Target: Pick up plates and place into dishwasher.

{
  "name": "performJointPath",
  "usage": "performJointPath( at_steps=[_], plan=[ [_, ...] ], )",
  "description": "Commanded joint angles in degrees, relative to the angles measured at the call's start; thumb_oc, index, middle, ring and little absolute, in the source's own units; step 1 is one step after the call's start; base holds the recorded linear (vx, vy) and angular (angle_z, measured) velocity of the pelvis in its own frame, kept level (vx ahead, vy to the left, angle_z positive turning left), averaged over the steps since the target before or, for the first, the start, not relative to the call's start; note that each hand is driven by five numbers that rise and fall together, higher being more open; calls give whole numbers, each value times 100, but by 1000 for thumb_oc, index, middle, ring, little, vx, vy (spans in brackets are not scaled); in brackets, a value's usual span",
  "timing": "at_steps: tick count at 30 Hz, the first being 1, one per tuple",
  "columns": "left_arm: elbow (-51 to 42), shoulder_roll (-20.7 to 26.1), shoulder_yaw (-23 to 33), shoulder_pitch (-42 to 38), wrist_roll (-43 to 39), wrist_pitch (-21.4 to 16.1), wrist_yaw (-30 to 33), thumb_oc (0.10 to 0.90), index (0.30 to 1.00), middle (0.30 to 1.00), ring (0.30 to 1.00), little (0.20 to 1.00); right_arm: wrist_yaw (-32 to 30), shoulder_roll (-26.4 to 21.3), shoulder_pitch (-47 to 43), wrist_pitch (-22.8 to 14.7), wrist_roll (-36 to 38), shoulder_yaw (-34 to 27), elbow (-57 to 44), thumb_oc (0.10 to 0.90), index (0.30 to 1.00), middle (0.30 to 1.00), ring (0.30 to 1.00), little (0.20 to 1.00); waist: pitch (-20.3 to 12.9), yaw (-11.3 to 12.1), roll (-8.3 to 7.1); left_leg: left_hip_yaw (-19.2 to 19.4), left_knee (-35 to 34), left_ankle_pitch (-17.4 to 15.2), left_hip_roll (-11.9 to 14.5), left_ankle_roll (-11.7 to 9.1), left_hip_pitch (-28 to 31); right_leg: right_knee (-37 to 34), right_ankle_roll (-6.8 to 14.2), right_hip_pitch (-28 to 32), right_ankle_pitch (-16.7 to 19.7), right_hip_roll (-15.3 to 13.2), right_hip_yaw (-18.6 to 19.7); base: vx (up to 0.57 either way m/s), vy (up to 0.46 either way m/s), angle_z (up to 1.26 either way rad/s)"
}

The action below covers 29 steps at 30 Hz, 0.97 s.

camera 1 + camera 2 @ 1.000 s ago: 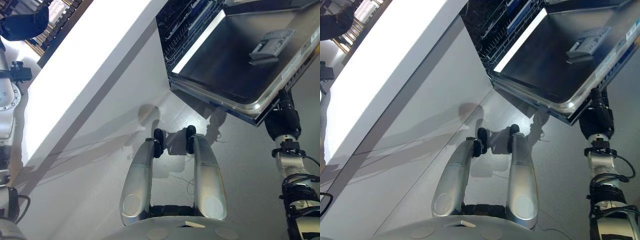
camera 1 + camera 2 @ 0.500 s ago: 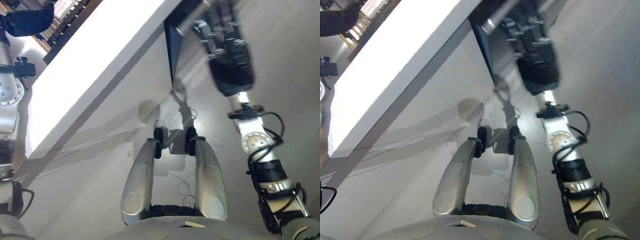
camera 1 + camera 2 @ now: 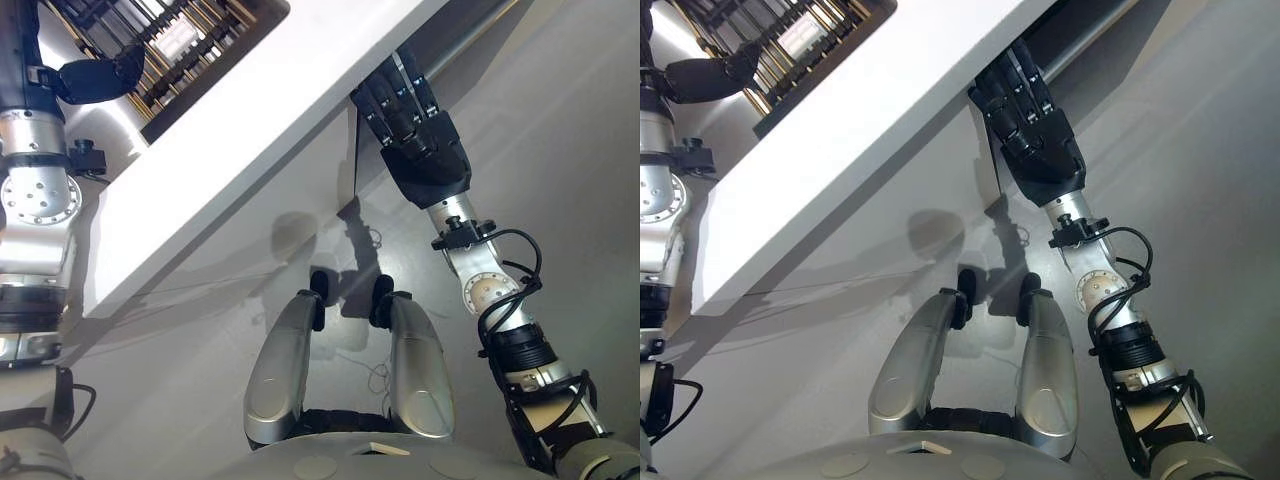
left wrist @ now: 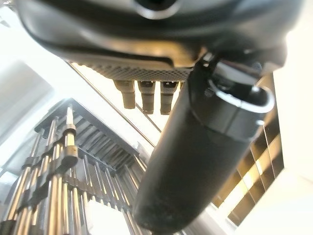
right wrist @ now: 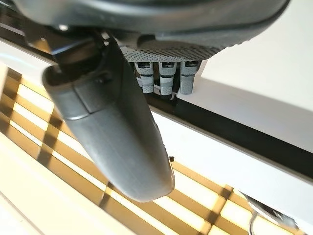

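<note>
No plate is in sight. The dishwasher's door (image 3: 353, 165) stands shut under the white counter (image 3: 250, 140), showing just its dark edge. My right hand (image 3: 420, 150) is raised against the door's top, fingers (image 3: 1015, 95) straight and flat on it, holding nothing. In the right wrist view the thumb (image 5: 112, 127) sticks out with nothing near it. My left hand (image 3: 95, 78) hovers at the far left over a dish rack (image 3: 175, 45) on the counter, relaxed and empty. The rack's metal tines (image 4: 58, 181) show past the thumb (image 4: 195, 156) in the left wrist view.
The counter's front edge runs diagonally across the view, with a white cabinet side (image 3: 240, 250) beneath it. Grey floor (image 3: 560, 150) spreads to the right of the right arm.
The dishwasher's door was hanging open with the right hand under it; it has swung up and shut, the right hand rising with it. The head view has shifted too.
</note>
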Motion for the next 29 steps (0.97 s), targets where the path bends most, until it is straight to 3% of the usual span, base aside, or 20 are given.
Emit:
performJointPath(
  at_steps=[1, 3, 6, 10, 13, 17, 19, 24, 25, 29],
  plan=[
    [-506, -430, 111, 977, -29, -517, 220, 800, 900, 900, 900, 900, -276, 348, -200, -920, -878, -803, -418, 800, 900, 900, 900, 900, -446, 62, -425, 350, -525, -202, -171, 359, 450, -1040, 519, 273, 760, 87, 646, 76, 44, 12],
    [-690, -648, 190, 1353, -40, -514, 199, 800, 900, 900, 900, 900, -423, 319, 402, -965, -1393, -991, -114, 800, 900, 900, 900, 900, -660, 26, -456, 342, -894, -134, -136, 337, 776, -1323, 577, 537, 774, 79, 626, 96, 32, 10],
    [-944, -987, 315, 1927, 193, -559, 251, 800, 900, 900, 900, 900, -787, 133, 1252, -1096, -2753, -1002, 422, 800, 900, 900, 900, 900, -1025, -43, -540, 311, -1509, 64, -148, 308, 1221, -1879, 626, 968, 884, 100, 588, 93, -2, -2],
    [-1120, -1276, 470, 2354, 346, -573, 184, 800, 900, 900, 900, 900, -1057, 68, 1965, -1172, -3689, -1060, 1188, 800, 900, 900, 900, 900, -1573, -153, -638, 282, -2350, 325, -163, 219, 1812, -2680, 654, 1641, 1047, 234, 573, 111, -21, -4],
    [-1049, -1384, 424, 2387, 381, -564, 115, 800, 900, 900, 900, 900, -1210, 181, 2192, -1280, -4007, -1020, 1745, 800, 900, 900, 900, 900, -1852, -178, -635, 257, -2666, 392, -158, 171, 2107, -3017, 638, 1980, 1114, 310, 558, 88, -25, 13],
    [-926, -1429, 344, 2306, 239, -521, 143, 800, 900, 900, 900, 900, -1410, 282, 2325, -1113, -4203, -906, 2564, 800, 900, 900, 900, 900, -2122, -200, -605, 259, -2961, 415, -139, 115, 2381, -3336, 614, 2293, 1144, 389, 562, 10, -18, 16],
    [-837, -1466, 289, 2241, 202, -519, 140, 800, 900, 900, 900, 900, -1499, 312, 2317, -960, -4265, -864, 3014, 800, 900, 900, 900, 900, -2213, -194, -589, 256, -3066, 432, -136, 80, 2468, -3475, 611, 2408, 1166, 419, 544, -9, -5, 7],
    [-707, -1507, 136, 2093, 68, -364, 67, 800, 900, 900, 900, 900, -1710, 182, 2154, -308, -5250, -718, 4603, 800, 900, 900, 900, 900, -2412, -125, -561, 274, -3132, 389, -133, 45, 2621, -3696, 607, 2621, 1194, 461, 546, -7, -2, 3],
    [-671, -1503, 75, 2040, 28, -293, 73, 800, 900, 900, 900, 900, -1630, 126, 2111, 52, -5494, -559, 5096, 800, 900, 900, 900, 900, -2474, -98, -559, 280, -3097, 356, -128, 45, 2638, -3681, 598, 2661, 1160, 466, 565, 0, 0, 0],
    [-602, -1425, 1, 1911, -98, -209, 31, 800, 900, 900, 900, 900, -1513, 64, 2059, 262, -6075, -321, 5810, 800, 900, 900, 900, 900, -2551, -62, -546, 284, -3079, 321, -119, 46, 2684, -3701, 573, 2747, 1118, 480, 557, 0, 0, 0]
  ],
)
